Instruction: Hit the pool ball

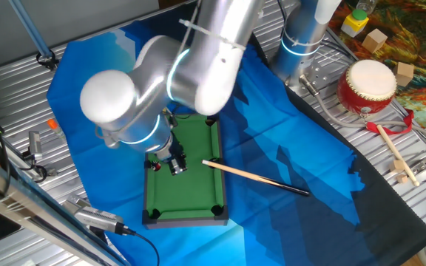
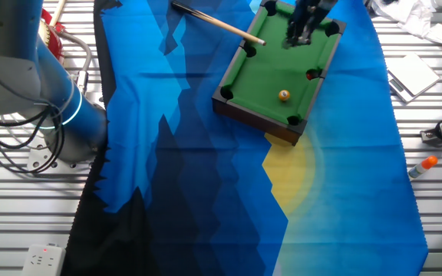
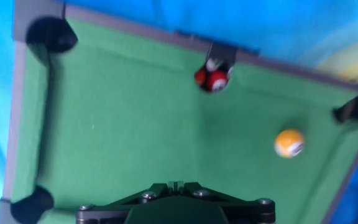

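Observation:
The toy pool table (image 1: 187, 201) with green felt lies on the blue cloth; it also shows in the other fixed view (image 2: 261, 77) and fills the hand view (image 3: 117, 124). The pool ball (image 2: 284, 95), orange with a pale spot, rests on the felt near one end, at the right in the hand view (image 3: 289, 143). Tiny red balls sit in a side pocket. My gripper (image 1: 174, 165) hovers over the table's other end (image 2: 294, 37), fingers together and empty (image 3: 176, 185), apart from the balls. A wooden cue (image 1: 254, 177) lies with its tip over the table's felt.
A red-and-white drum (image 1: 367, 85) and a drumstick (image 1: 394, 151) lie at the right on the metal table. Wooden blocks (image 1: 404, 72) sit beyond it. An orange-capped marker (image 2: 423, 165) lies off the cloth. The arm's base (image 2: 67, 123) stands at the cloth's edge.

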You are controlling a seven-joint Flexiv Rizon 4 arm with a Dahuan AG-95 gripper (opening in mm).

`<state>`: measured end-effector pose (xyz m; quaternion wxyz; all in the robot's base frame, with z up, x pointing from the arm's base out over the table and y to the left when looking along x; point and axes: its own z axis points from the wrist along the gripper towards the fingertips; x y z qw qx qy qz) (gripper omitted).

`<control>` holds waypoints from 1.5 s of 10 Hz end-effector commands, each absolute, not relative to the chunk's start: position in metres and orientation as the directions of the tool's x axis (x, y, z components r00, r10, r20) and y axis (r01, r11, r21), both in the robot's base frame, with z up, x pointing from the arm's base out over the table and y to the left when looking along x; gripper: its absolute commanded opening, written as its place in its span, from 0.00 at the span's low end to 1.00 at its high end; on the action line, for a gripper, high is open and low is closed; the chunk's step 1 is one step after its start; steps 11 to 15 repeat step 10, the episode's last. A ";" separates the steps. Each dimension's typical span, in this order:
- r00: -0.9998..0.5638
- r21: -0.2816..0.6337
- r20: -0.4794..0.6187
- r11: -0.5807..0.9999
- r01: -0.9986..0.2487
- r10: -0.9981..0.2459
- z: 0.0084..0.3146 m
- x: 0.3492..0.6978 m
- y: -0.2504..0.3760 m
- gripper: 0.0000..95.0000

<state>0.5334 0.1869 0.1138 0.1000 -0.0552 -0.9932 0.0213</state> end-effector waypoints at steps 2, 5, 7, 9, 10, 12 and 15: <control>-0.990 -0.086 -0.144 0.996 0.008 -0.004 0.124 0.546 0.180 0.00; -0.991 -0.082 -0.133 0.997 0.001 -0.010 0.123 0.545 0.181 0.00; -0.991 -0.081 -0.132 0.997 0.008 -0.003 0.123 0.544 0.181 0.00; -0.991 -0.082 -0.133 0.997 0.011 0.000 0.123 0.543 0.181 0.00; -0.991 -0.080 -0.135 0.996 0.024 0.013 0.123 0.543 0.181 0.00; -0.991 -0.080 -0.135 0.996 0.024 0.013 0.123 0.543 0.181 0.00; -0.991 -0.080 -0.135 0.996 0.024 0.013 0.123 0.543 0.181 0.00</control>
